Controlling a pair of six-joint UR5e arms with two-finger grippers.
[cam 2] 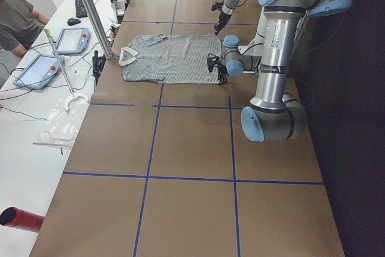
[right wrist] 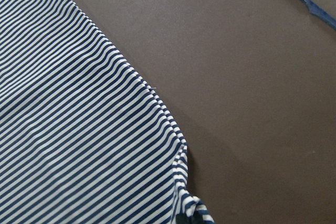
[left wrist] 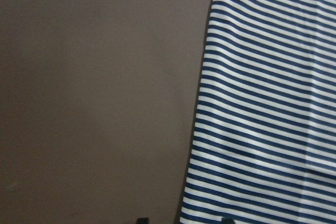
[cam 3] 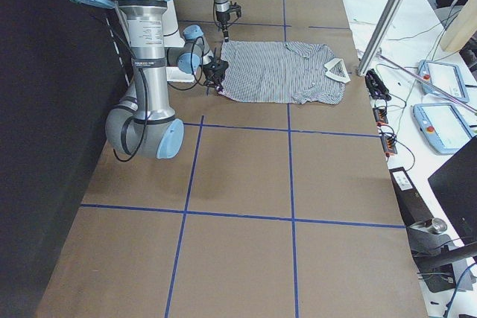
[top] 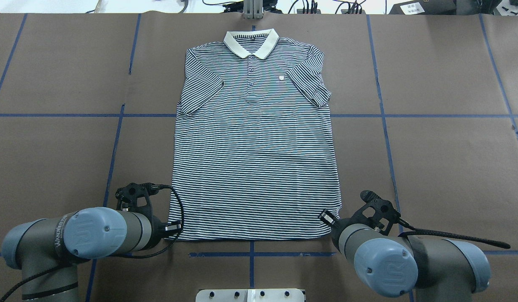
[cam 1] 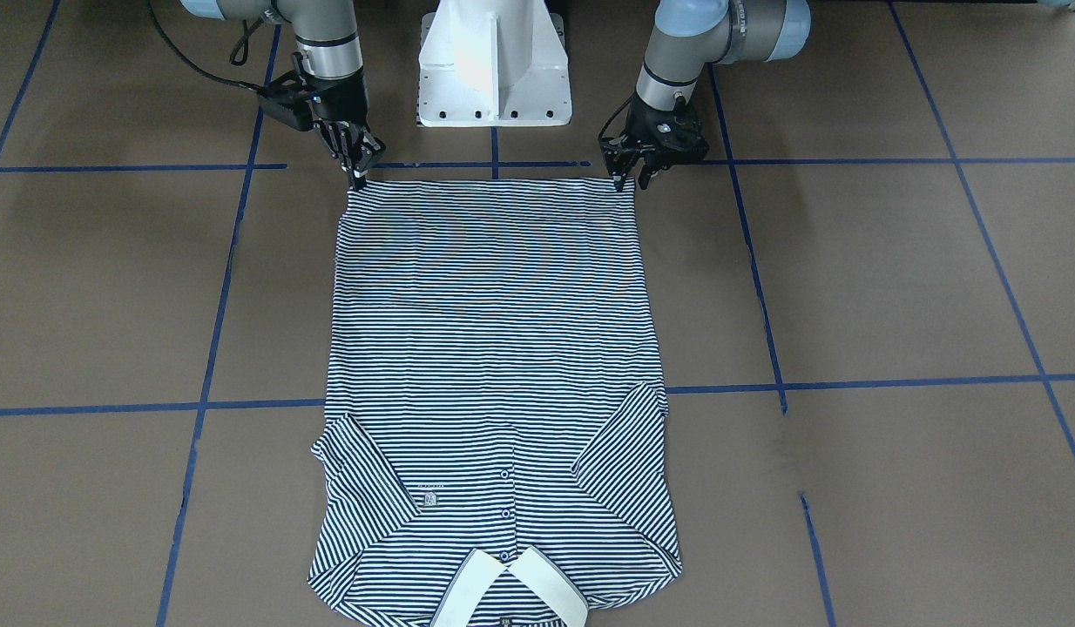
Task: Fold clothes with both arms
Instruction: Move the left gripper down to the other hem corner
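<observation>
At the front view's top edge, the flat polo shirt [cam 1: 490, 348] is being grasped by its hem corners. The right gripper [cam 1: 357, 174] pinches a bunched corner; the left gripper [cam 1: 632, 181] straddles its corner, jaws apart. Likely next: the left closes, then both carry the hem toward the collar [cam 1: 551, 590].

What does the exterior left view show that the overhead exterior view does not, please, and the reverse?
Only exterior left: the robot's stand, plus two tablets and a red tube on a white bench. Only overhead: the chest logo and buttons, clearly visible. Both: the striped shirt lying flat, with the left pincer and right pincer at its bottom corners.
</observation>
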